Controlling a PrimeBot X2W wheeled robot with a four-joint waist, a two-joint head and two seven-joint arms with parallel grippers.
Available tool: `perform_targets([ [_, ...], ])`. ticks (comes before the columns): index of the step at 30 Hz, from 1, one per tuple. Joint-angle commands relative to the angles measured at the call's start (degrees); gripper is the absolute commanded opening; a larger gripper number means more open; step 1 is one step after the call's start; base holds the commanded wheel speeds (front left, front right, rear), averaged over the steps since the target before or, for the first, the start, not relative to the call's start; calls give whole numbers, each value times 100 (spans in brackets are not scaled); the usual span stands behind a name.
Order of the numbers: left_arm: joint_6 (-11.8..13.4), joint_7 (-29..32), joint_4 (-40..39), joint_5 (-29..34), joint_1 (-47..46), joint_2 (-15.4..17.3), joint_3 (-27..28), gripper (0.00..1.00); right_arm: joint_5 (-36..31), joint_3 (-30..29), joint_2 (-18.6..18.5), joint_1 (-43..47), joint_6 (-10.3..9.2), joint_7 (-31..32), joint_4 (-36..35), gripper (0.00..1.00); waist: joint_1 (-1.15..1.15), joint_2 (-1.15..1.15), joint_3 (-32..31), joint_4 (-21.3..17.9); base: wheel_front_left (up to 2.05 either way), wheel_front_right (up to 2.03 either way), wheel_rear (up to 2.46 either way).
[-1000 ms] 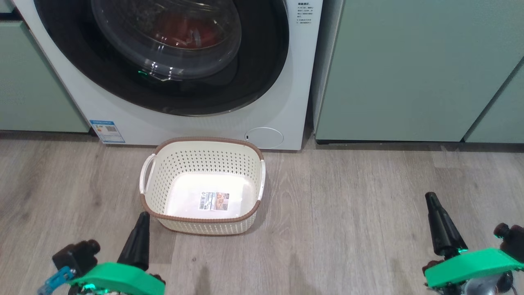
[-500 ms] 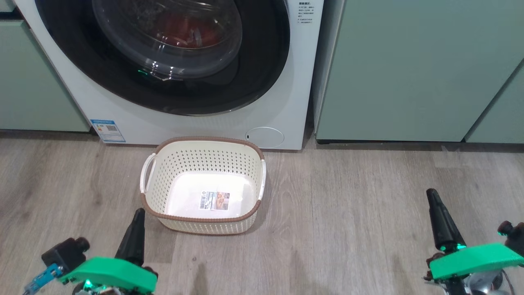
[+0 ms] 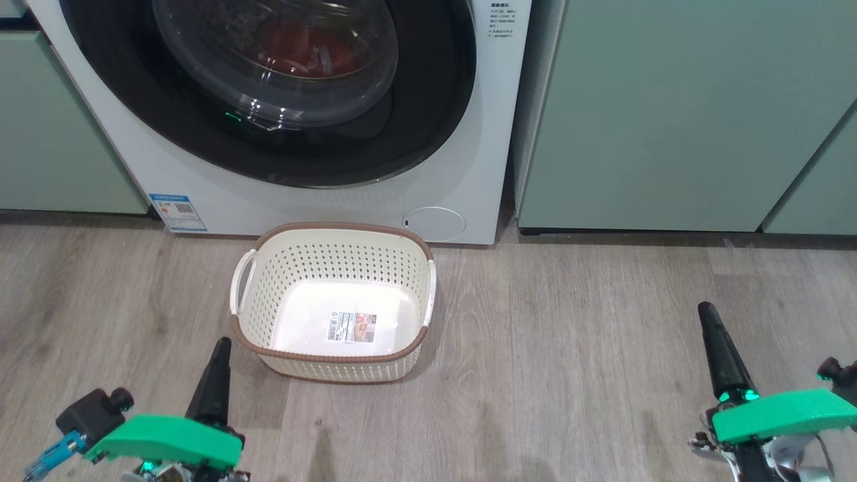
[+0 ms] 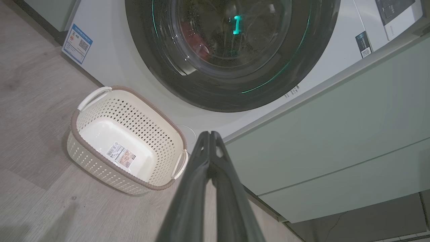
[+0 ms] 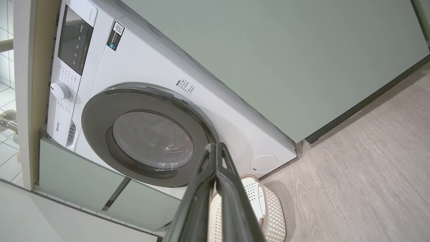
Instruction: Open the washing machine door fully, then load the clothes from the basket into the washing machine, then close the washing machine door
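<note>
The white washing machine point(image 3: 479, 167) stands at the back with its black-rimmed washing machine door point(image 3: 418, 127) lying flush against the front. Red clothes point(image 3: 301, 50) show inside through the domed glass. The cream basket point(image 3: 338, 228) sits on the floor in front of it, with just a label sticker on its bottom. My left gripper point(image 3: 219, 347) is shut at the lower left, just short of the basket's near left corner. My right gripper point(image 3: 706, 313) is shut at the lower right, well away from the basket. In the wrist views both grippers point(image 4: 210, 134) point(image 5: 215, 146) hold nothing, pointing towards the door point(image 4: 302, 50) point(image 5: 97, 114).
Pale green cabinets flank the washer on the right point(image 3: 669, 114) and on the left point(image 3: 53, 134). Grey wood-look floor point(image 3: 569, 335) stretches between the basket and my right gripper. A round service flap point(image 3: 434, 223) sits low on the washer, just behind the basket.
My left gripper has shifted a little to the left in the head view. The right gripper's tip has crept slightly up. Basket and door stay put.
</note>
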Motion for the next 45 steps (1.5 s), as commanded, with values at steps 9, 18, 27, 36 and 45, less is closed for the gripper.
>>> perform_targets([
  [9, -77, 179, -52, -704, -430, -2, 239, 0, 715, 62, -123, -414, -1, 92, 14, 0, 0, 0, 4, 10, 0, 0, 0],
  [18, -121, 323, 41, -1289, -527, -23, 335, 0, 1294, 56, -128, -540, -1, 166, 174, 0, 0, 0, 8, 19, 0, 0, 0],
  [27, -160, 453, 124, -1810, -614, -43, 421, 0, 1809, 48, -132, -653, -1, 233, 318, 0, 0, 0, 12, 28, 0, 0, 0],
  [36, -205, 600, 218, -2395, -713, -66, 520, 0, 2386, 37, -134, -780, -1, 311, 479, 0, 0, 0, 16, 37, 0, 0, 0],
  [45, -254, 764, 322, -3044, -822, -93, 631, 0, 3026, 23, -134, -922, -1, 399, 659, 0, -1, 0, 20, 47, 0, 0, 0],
])
